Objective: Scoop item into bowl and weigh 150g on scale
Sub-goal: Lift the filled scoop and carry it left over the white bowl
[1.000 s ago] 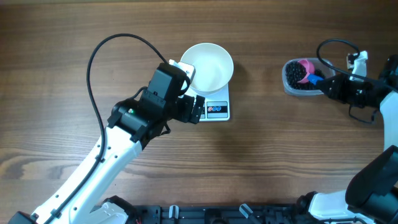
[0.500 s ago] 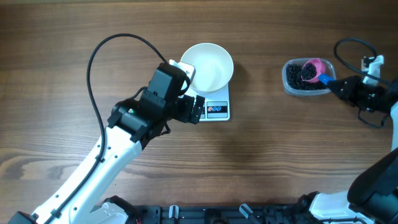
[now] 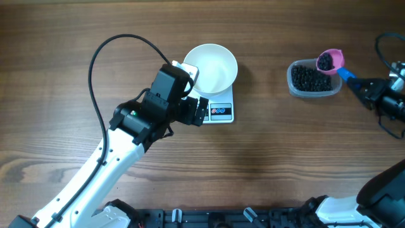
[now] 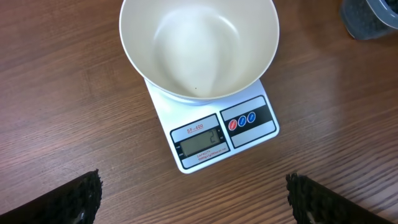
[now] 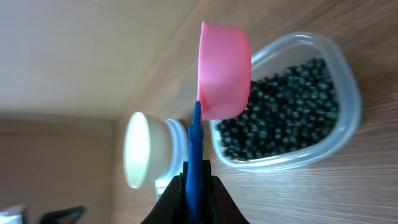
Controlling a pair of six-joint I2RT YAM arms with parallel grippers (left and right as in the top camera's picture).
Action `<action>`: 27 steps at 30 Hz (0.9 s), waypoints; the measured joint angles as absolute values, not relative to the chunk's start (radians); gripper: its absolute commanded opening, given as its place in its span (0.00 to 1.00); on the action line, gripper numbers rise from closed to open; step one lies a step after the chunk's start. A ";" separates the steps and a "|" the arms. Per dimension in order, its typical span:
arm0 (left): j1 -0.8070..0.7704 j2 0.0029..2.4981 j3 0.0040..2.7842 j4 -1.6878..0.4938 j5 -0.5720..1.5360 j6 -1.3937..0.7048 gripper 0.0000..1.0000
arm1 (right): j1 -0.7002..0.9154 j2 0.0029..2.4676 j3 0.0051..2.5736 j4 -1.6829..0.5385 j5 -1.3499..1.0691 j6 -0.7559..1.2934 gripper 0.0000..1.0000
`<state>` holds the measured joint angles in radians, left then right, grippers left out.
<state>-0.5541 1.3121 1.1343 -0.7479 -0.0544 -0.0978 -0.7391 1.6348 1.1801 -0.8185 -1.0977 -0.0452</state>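
The white bowl (image 3: 211, 67) stands on the white scale (image 3: 220, 112) and holds nothing (image 4: 199, 46); the scale's display (image 4: 199, 143) is lit. The item, black pellets (image 3: 309, 79), fills a clear tub (image 5: 286, 118). A pink scoop (image 3: 330, 61) with pellets in it hangs over the tub's far right corner. My right gripper (image 3: 359, 85) is shut on its blue handle (image 5: 198, 177). My left gripper (image 3: 199, 107) hovers at the scale's front left, open wide, nothing between its fingers (image 4: 196, 205).
The clear tub (image 3: 292, 88) sits on the wooden table well to the right of the scale. A black cable (image 3: 104, 57) loops over the table behind my left arm. Bare wood lies between scale and tub.
My right gripper has drawn back to the right and lifted the scoop out of the tub's heap, with pellets in it. The left arm, bowl and scale have not moved.
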 measured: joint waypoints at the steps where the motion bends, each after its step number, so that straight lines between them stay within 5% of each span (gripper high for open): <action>1: -0.554 1.312 1.134 -0.748 -0.054 -0.098 1.00 | -0.740 1.635 1.180 -0.818 -1.120 -0.038 0.04; 13: -0.554 1.312 1.134 -0.748 -0.054 -0.098 1.00 | -0.683 1.635 1.180 -0.814 -1.295 0.075 0.04; 27: -0.554 1.312 1.134 -0.748 -0.054 -0.098 1.00 | -0.293 1.635 1.176 -0.548 -1.327 0.269 0.04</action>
